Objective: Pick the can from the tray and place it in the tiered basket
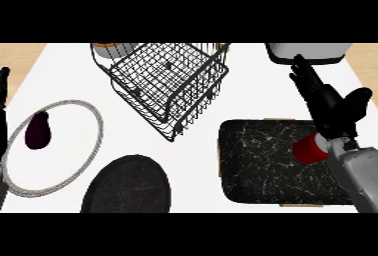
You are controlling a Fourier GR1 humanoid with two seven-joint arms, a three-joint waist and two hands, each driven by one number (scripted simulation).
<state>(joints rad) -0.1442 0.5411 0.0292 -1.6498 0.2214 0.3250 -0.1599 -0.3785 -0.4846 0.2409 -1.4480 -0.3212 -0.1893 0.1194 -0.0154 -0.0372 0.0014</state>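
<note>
On the white bench (66, 65), the can (311, 149) stood at three o'clock on the tray (266, 165). The right hand (328, 105), released, should draw back and close round it squarely.

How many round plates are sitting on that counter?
2. A white plate with a silvery rim lies at the left, holding a dark eggplant. A black plate lies beside it, toward the lower centre. None appears hidden.

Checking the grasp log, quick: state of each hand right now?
Left hand: open, resting at the view's left edge.
Right hand: open, holding nothing; the can sits on the tray by its wrist.
</note>
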